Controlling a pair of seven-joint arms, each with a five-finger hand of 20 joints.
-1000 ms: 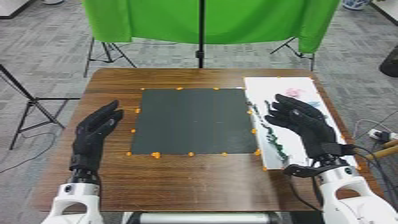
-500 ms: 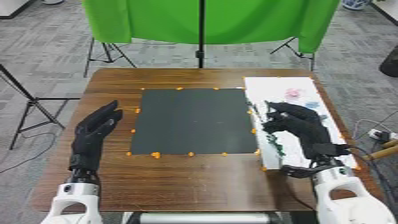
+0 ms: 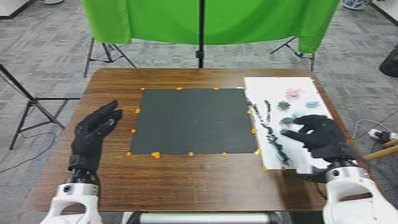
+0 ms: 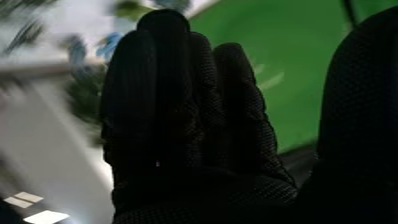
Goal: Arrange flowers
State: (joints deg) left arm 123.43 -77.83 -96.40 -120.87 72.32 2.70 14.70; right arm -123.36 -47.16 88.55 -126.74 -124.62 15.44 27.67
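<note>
Status: arrangement looks unstarted, roughly zero percent. All the flower material I can make out is on the white sheet (image 3: 298, 156) at the table's right side: pink flower (image 3: 292, 93) toward the far end, pale blue flower (image 3: 313, 104) nearer and to its right, dark bluish-green bloom (image 3: 283, 105) left of that, grey-blue bloom (image 3: 287, 121) nearer, beside the right hand (image 3: 323, 139). Green leafy stems (image 3: 277, 145) run near-to-far along the sheet's left part, loose, lying flat. Can't tell how many separate pieces. Dark grey mat (image 3: 194, 122) with orange markers round its edge is in the middle of the brown table (image 3: 191, 182), left of the sheet; probably the target area, that's a guess. Right hand is over the sheet's right part, fingers and thumb closing, gripping nothing. Left hand (image 3: 92, 132) is left of the mat, fingers relaxed, nothing held. Left to do: everything, i.e. pick stems and blooms one by one and lay them out, likely on the mat. Next move likely calls for getting thumb and fingers round a single piece. Risk: stems are thin and close together, so a grab could drag a neighbour or miss; blooms may roll if nudged.
</note>
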